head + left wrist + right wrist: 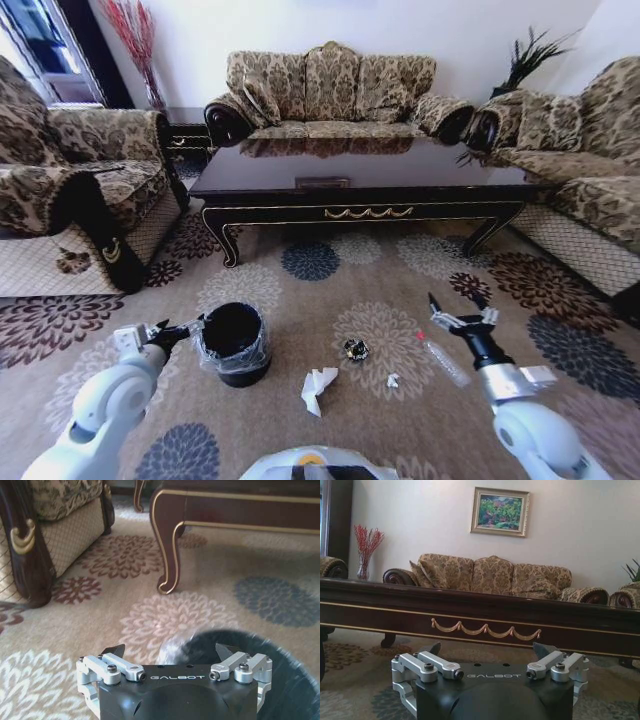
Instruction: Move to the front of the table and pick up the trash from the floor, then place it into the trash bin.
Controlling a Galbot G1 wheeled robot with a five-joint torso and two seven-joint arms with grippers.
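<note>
The trash lies on the carpeted floor (330, 300) in front of the dark table (360, 180). It is crumpled white paper (318, 388), a small dark lump (355, 349), a tiny white scrap (393, 380) and a clear bottle (445, 362) with a red cap. The black trash bin (235, 342), lined with clear plastic, stands left of the litter. My left gripper (185, 326) hovers open just beside the bin's left rim; the left wrist view has the bin (285, 680) close ahead of that gripper (170, 649). My right gripper (457, 303) is open above the bottle, and in its wrist view (487, 647) it faces the table apron (485, 615).
Patterned sofas ring the table: one on the left (70, 190), one behind (330, 95), one on the right (590, 150). A curved table leg (172, 550) and the left sofa's wooden corner (25, 555) stand beyond the bin. Open carpet lies between me and the table.
</note>
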